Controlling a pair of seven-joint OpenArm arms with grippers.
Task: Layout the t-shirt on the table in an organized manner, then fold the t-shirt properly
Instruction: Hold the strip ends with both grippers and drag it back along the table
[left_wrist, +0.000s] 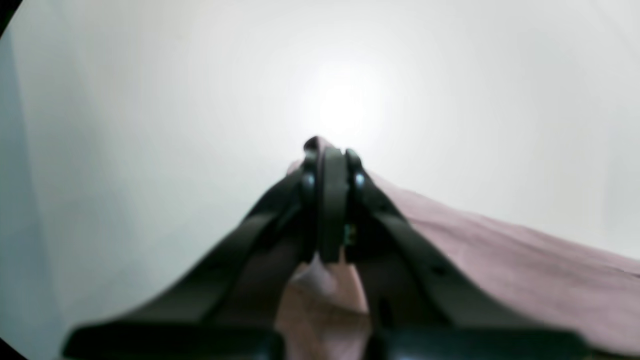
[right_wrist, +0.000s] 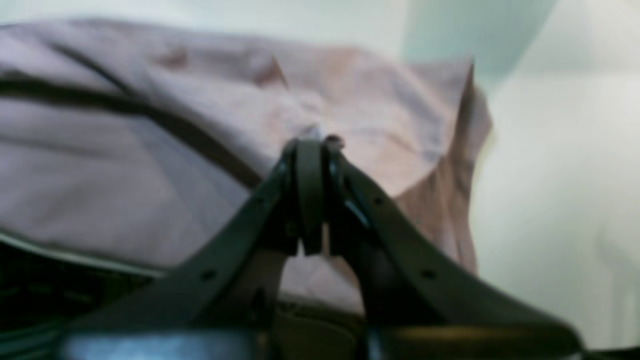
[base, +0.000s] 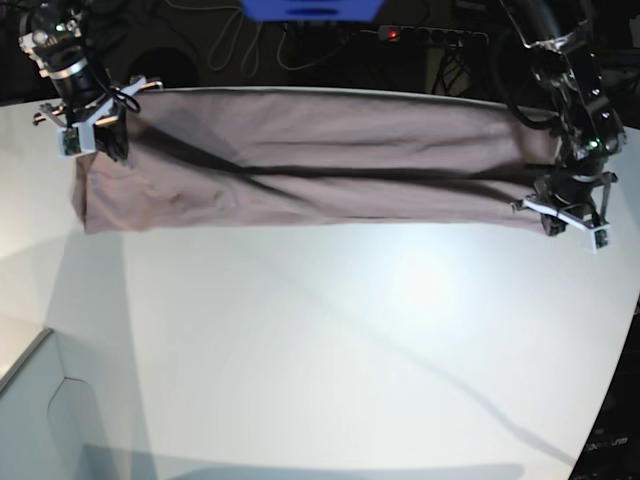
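Grippers: left gripper and right gripper clamped on t-shirt ends | advice: keep cloth taut, lower evenly onto table

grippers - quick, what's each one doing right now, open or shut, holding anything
Left tool: closed on the t-shirt.
Right tool: closed on the t-shirt, at its other end.
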